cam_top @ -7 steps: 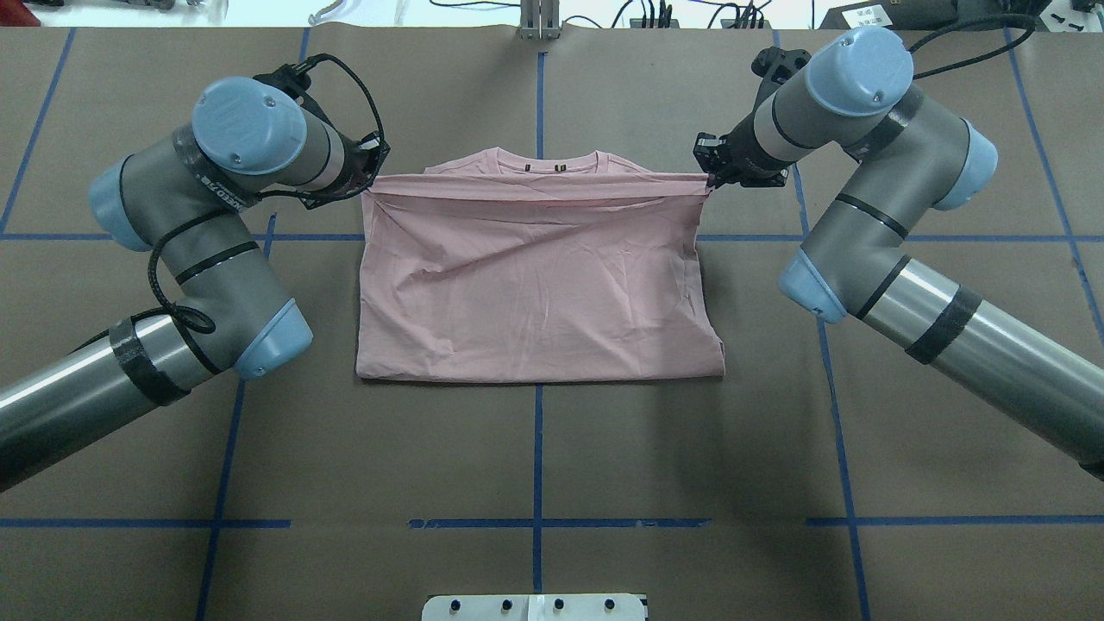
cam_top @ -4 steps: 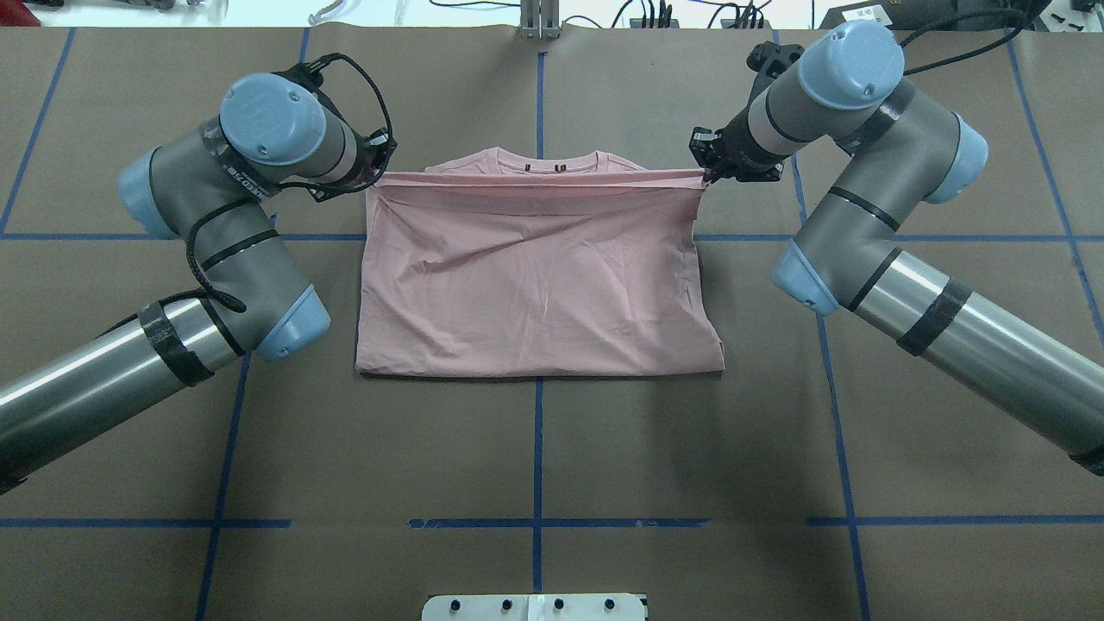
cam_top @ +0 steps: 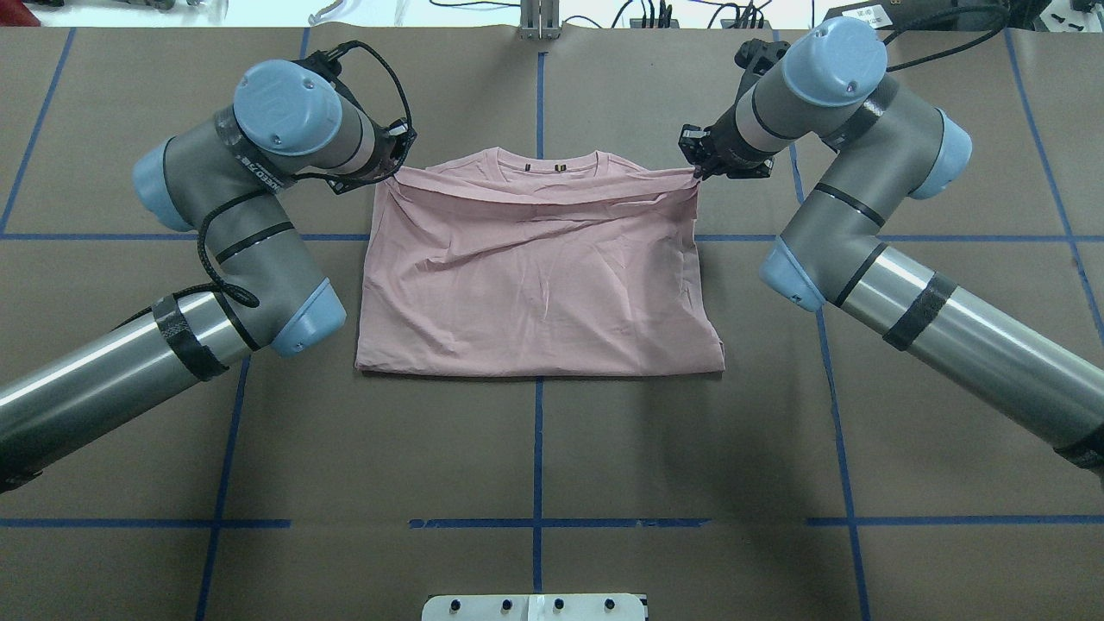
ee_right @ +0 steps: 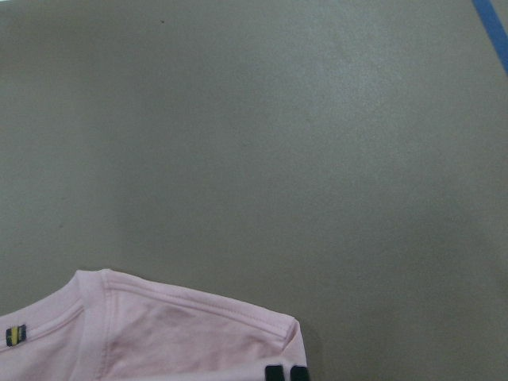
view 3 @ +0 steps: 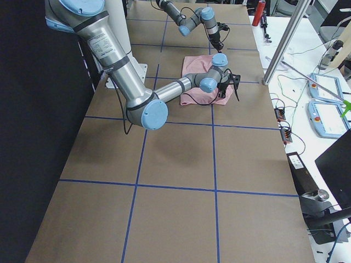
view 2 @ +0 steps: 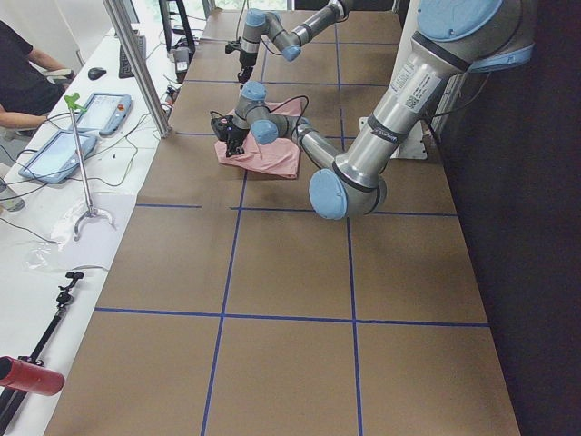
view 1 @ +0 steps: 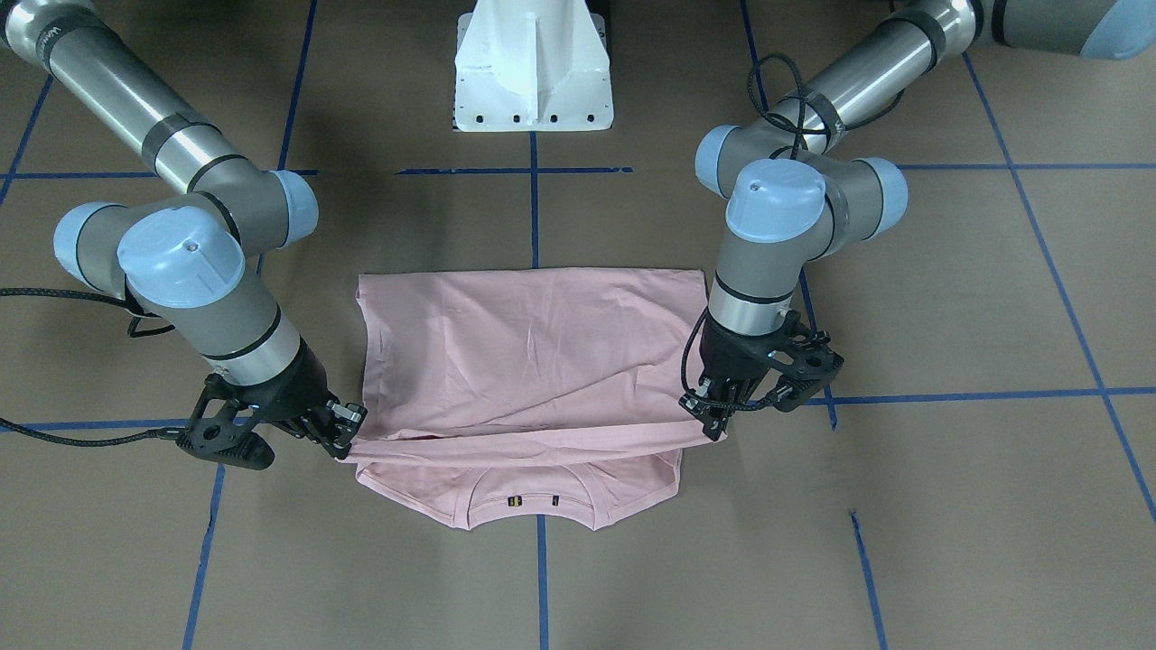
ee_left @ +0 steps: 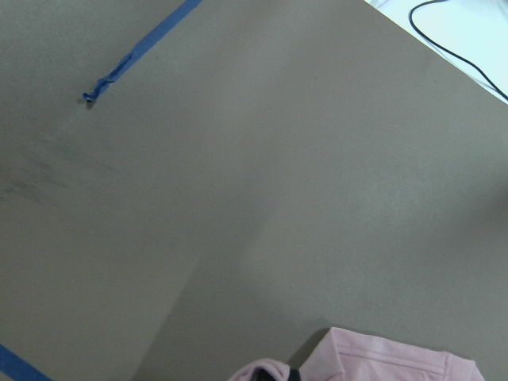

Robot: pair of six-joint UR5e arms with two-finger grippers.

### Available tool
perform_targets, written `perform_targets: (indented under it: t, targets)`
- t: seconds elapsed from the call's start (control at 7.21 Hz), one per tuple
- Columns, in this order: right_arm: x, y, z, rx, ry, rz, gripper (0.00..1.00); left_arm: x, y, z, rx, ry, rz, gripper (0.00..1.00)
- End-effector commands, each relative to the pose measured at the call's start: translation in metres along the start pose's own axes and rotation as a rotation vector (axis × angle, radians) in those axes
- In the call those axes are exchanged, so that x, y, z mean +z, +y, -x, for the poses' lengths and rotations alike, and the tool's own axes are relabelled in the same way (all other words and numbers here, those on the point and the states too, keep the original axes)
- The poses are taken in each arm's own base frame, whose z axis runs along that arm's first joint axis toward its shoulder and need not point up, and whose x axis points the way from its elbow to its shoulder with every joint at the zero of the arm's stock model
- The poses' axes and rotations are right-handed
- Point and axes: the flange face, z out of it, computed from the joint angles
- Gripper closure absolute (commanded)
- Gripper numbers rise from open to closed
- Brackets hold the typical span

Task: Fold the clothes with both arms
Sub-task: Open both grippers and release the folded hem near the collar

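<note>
Your left end effector [cam_top: 390,171] and right end effector [cam_top: 697,172] each pinched a folded-over corner of the pink T-shirt [cam_top: 535,285]; it looked soft and floppy, best held by corners.

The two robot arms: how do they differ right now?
The left gripper pinches one corner of the T-shirt, wrist slanted. The right gripper pinches the opposite corner, wrist slanted a little less. Both hold the same folded-over edge near the collar.

Matt, creased pink cloth T-shirt [cam_top: 535,285]; matt brown paper table cover [cam_top: 535,448]; shiny metal tube on right arm [cam_top: 992,345]
</note>
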Motion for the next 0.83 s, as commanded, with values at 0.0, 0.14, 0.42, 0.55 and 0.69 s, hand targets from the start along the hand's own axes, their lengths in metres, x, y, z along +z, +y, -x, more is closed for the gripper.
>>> perform_targets:
  t: [0.0, 0.14, 0.42, 0.55, 0.69]
  targets:
    - [0.007, 0.002, 0.0, -0.004, 0.015, -0.025, 0.0, -0.001, 0.001, -0.001, 0.004, 0.006, 0.001, 0.96]
    - [0.006, 0.002, 0.0, -0.004, 0.015, -0.025, 0.0, -0.001, 0.0, 0.0, 0.006, 0.006, 0.001, 0.6]
    - [0.001, 0.003, 0.004, 0.0, 0.001, -0.023, 0.0, 0.002, -0.001, 0.005, 0.011, -0.003, -0.001, 0.0]
    - [-0.007, 0.006, 0.004, -0.003, -0.014, -0.021, 0.0, 0.002, -0.001, 0.005, 0.01, -0.004, -0.001, 0.0]
    - [-0.021, 0.035, 0.009, -0.02, -0.049, 0.014, 0.0, -0.002, 0.0, 0.002, 0.012, 0.004, 0.001, 0.0]
